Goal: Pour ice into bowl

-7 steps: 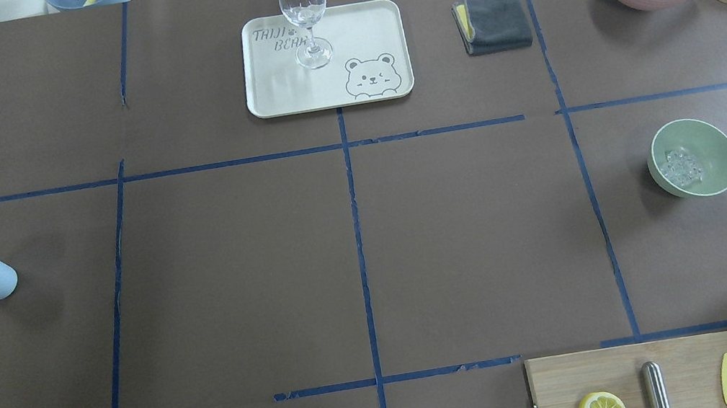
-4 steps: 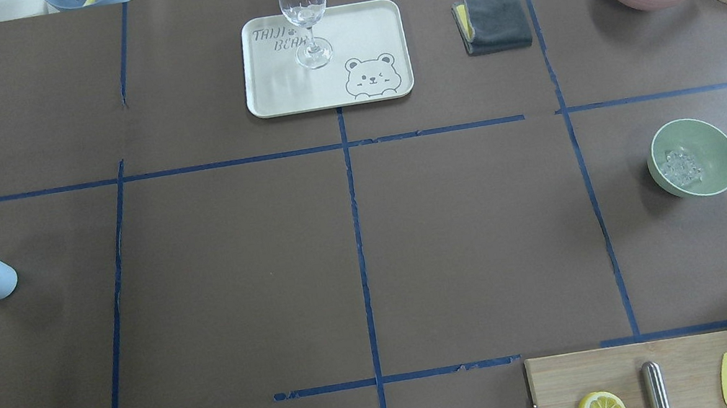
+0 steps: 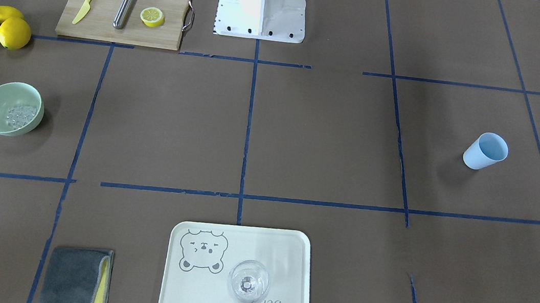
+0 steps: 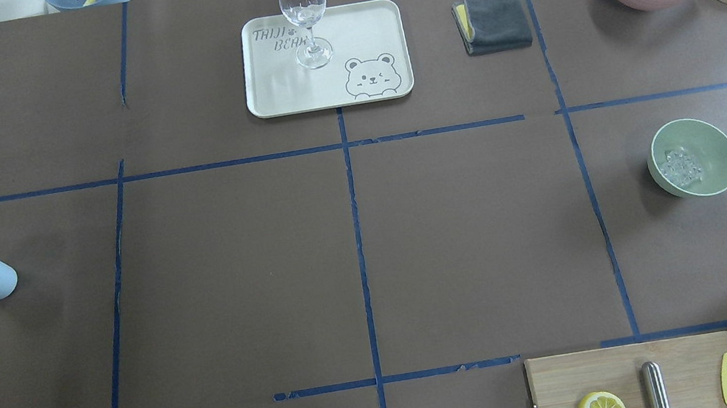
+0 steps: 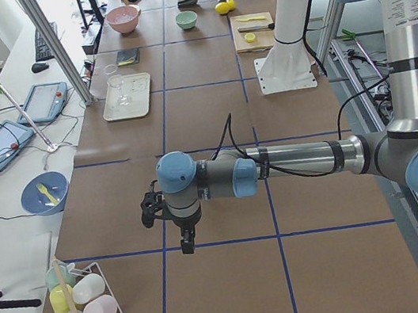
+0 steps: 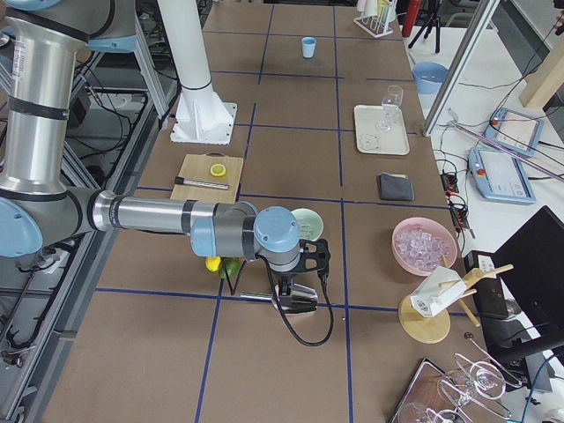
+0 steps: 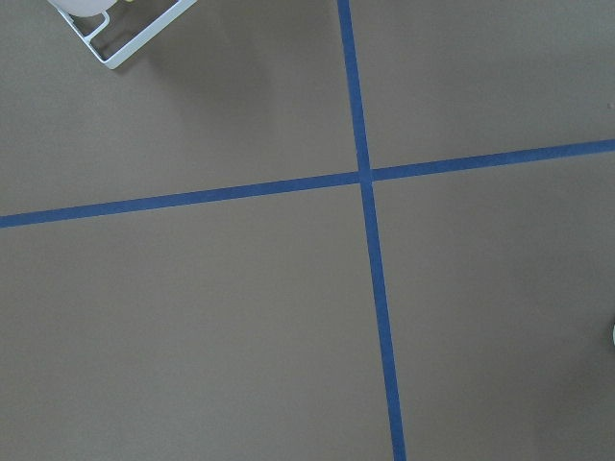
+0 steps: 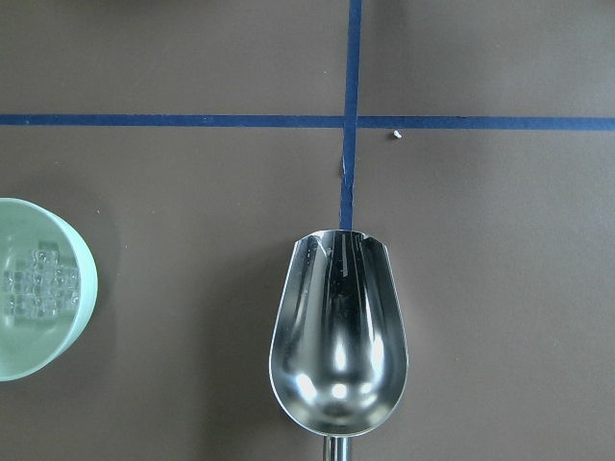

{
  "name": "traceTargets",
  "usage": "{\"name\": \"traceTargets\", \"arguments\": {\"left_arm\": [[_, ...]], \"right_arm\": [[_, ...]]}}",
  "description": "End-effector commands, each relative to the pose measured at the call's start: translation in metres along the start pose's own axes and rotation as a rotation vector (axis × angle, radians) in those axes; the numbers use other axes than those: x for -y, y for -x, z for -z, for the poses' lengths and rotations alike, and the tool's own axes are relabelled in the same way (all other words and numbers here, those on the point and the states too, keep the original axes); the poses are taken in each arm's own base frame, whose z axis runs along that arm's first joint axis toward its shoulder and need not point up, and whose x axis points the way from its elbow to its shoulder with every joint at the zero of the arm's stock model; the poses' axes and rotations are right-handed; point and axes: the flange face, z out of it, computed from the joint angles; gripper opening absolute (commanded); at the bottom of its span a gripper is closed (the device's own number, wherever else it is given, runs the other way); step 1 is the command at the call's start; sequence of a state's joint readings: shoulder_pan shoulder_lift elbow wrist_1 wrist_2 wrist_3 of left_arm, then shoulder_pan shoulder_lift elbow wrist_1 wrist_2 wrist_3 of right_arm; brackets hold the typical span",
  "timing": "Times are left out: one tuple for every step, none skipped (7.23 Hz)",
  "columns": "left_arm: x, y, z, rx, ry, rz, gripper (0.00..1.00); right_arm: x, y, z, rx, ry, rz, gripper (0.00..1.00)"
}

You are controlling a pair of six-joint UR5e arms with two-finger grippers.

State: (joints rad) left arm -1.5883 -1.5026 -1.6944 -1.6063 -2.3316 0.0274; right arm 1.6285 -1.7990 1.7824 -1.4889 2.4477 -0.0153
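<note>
- I see the table [image 4: 238,289] under matte brown paper gridded with blue tape.
- The left gripper [image 5: 185,243] hangs over its left end and the right gripper [image 6: 295,295] over its right end; for these 2 I cannot tell apart or together.
- The bowl [image 4: 714,150], round, smooth and mint green, stands upright at the right.
- A polished steel scoop [image 8: 338,331] beside it points its mouth along its long axis at a tape crossing.
- The ice [image 4: 680,167], clear cubes, clusters inside the bowl.

Silver arm [image 5: 298,161], blue joint caps [image 5: 175,172], blk cable [image 6: 332,317]

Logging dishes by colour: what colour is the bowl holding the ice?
Pale mint green; the bowl shows best in the overhead exterior view.
</note>
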Motion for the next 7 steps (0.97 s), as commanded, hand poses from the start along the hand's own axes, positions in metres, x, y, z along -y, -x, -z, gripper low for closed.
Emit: {"name": "traceTargets", "arguments": {"left_arm": [[0.001, -0.001, 0.001, 0.000, -0.003, 0.000, 1.00], [0.001, -0.001, 0.001, 0.000, -0.003, 0.000, 1.00], [0.001, -0.001, 0.001, 0.000, -0.003, 0.000, 1.00], [0.001, -0.001, 0.001, 0.000, -0.003, 0.000, 1.00], [0.001, -0.001, 0.001, 0.001, -0.003, 0.000, 1.00], [0.001, -0.001, 0.001, 0.001, -0.003, 0.000, 1.00], [0.001, -0.001, 0.001, 0.001, -0.003, 0.000, 1.00]], "right_arm": [[-0.001, -0.001, -0.001, 0.001, 0.004, -0.006, 1.00], [-0.001, -0.001, -0.001, 0.001, 0.003, -0.006, 1.00], [0.000, 0.000, 0.000, 0.001, 0.002, -0.005, 1.00], [0.002, 0.000, 0.001, -0.001, 0.001, -0.005, 1.00], [0.003, 0.002, 0.000, -0.001, 0.024, -0.029, 1.00], [0.015, 0.004, 0.005, -0.008, 0.042, -0.054, 1.00], [0.016, 0.004, 0.005, -0.025, 0.042, -0.051, 1.00]]}}
